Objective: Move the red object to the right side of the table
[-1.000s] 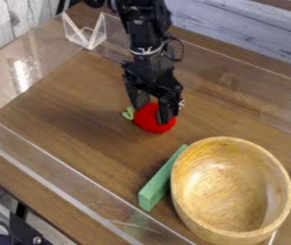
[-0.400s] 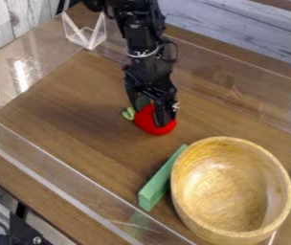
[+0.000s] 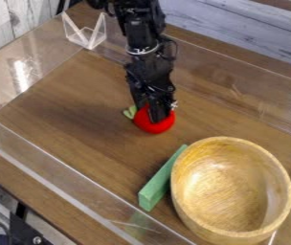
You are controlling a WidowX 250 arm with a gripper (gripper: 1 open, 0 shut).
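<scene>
Gripper (image 3: 153, 107): pointed straight down, fingers set on either side of the red fruit (image 3: 156, 120); whether clamped or merely straddling cannot be told. Table (image 3: 72, 105): dark wood, walled in clear acrylic to contain items. Wooden bowl (image 3: 233, 189): near front right corner, empty. Green block (image 3: 161, 178): touching bowl's left side. Red fruit: mid-table, resting on surface under the gripper, positioned for a top-down pickup.

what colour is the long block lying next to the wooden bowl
Green. The block lies along the bowl's left side, shown clearly in the only camera view.
</scene>
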